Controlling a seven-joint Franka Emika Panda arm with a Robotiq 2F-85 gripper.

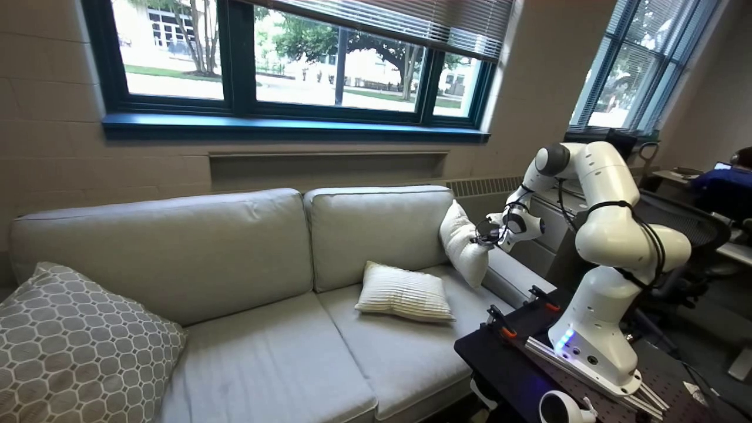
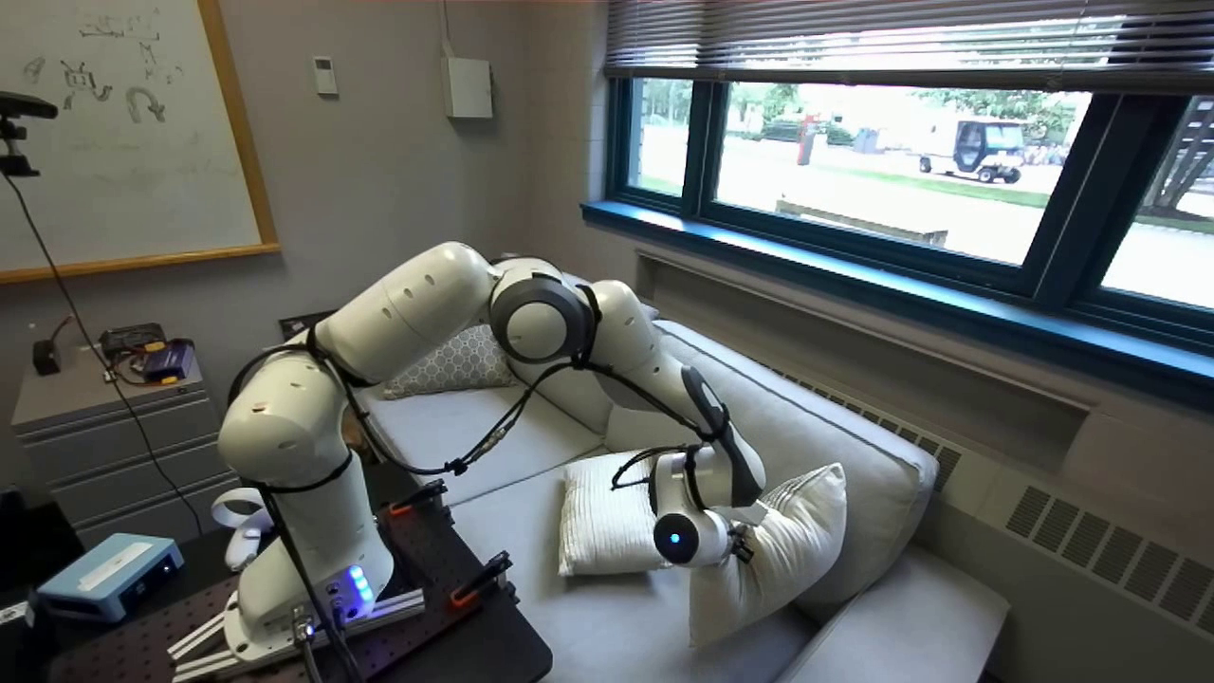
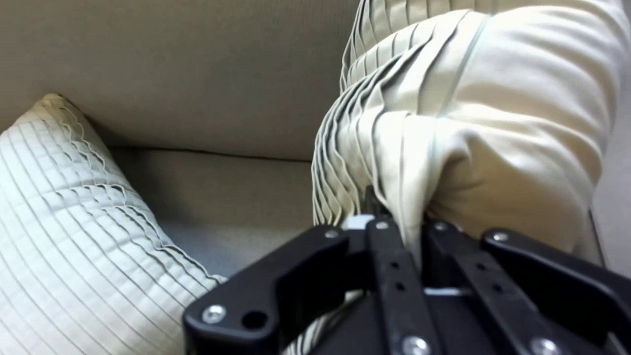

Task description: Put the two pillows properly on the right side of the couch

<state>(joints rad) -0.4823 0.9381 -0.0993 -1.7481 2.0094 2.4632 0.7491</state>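
Observation:
One off-white pillow is upright and tilted at the couch's right end, near the back cushion and armrest. It also shows in an exterior view and in the wrist view. My gripper is shut on a pinched fold of its edge; the fingertips are partly hidden in the cloth. Whether its lower edge rests on the seat I cannot tell. The second off-white pillow lies on the right seat cushion, left of the held one; it also shows in the wrist view. The couch is cream.
A larger grey patterned pillow sits at the couch's left end. The couch's right armrest is beside the held pillow. The robot's black table with orange-tipped clamps stands close to the couch's front right. A window sill is above the backrest.

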